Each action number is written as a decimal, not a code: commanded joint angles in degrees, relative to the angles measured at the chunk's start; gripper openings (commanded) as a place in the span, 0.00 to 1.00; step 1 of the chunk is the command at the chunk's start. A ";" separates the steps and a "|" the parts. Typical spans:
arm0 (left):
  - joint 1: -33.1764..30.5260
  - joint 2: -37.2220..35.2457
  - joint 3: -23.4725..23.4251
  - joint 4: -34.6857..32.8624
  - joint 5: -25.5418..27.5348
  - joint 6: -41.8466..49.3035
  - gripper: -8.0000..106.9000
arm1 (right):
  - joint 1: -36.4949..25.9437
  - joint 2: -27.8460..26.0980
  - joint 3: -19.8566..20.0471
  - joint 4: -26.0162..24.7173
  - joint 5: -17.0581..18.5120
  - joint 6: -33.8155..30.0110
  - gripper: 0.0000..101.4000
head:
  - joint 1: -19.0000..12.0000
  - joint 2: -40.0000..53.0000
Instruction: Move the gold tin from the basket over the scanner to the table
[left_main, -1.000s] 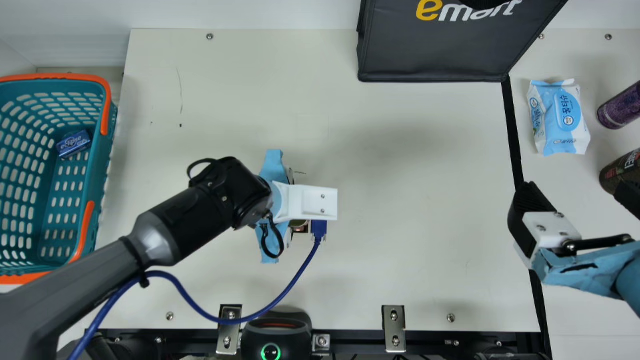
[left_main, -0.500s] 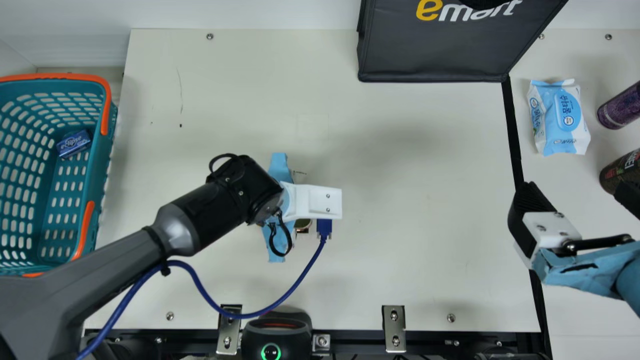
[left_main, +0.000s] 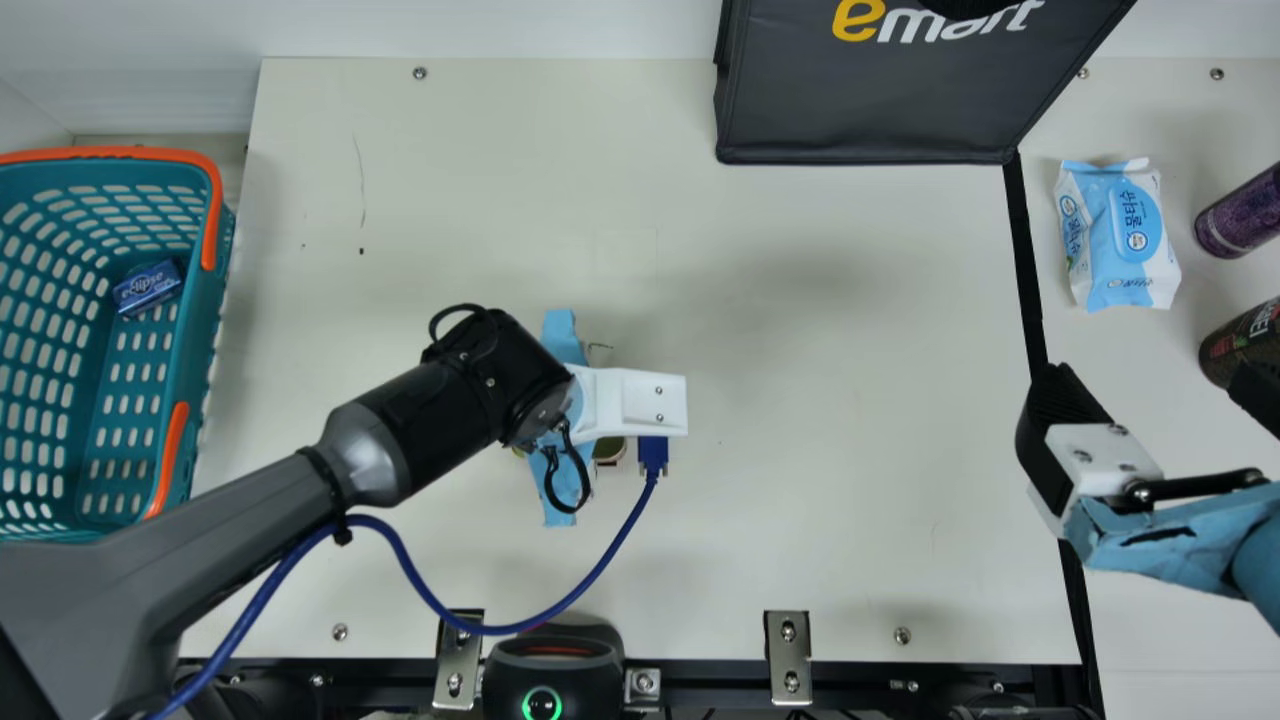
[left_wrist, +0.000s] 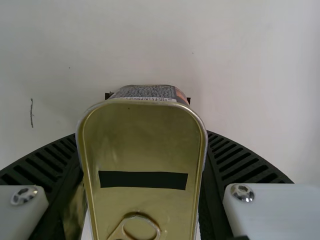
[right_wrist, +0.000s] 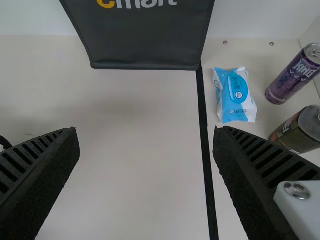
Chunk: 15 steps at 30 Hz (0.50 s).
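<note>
In the main view my left gripper is over the table's middle, its fingers hidden under the arm and white mount, with a sliver of the gold tin showing below the mount. The left wrist view has the tin with its gold lid and pull ring facing the camera, squeezed between both fingers of the left gripper. Whether it touches the table I cannot tell. The scanner stands at the front edge, glowing green. At the right, my right gripper is open and holds nothing; the right wrist view shows the same gripper.
The teal basket at the left holds a blue box. A dark bag stands at the back. Wipes, a purple can and a dark jar are at the right. A blue cable loops from the left arm.
My left arm has shifted a little to the right in the main view with the tin, mostly in the earlier half-second. The right arm has kept still.
</note>
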 joint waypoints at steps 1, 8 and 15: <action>0.19 0.05 -0.15 -0.38 0.23 -0.23 0.58 | 0.00 0.00 0.00 0.00 0.00 0.00 0.94 | -1.66 0.09; 3.01 -2.04 -0.72 -7.21 1.67 1.48 0.78 | 0.00 0.00 0.00 0.00 -0.06 0.00 0.94 | -1.66 0.09; 10.04 -7.26 -0.96 -18.80 5.26 2.68 0.85 | 0.00 0.00 0.00 0.00 -0.06 0.00 0.94 | -1.66 0.09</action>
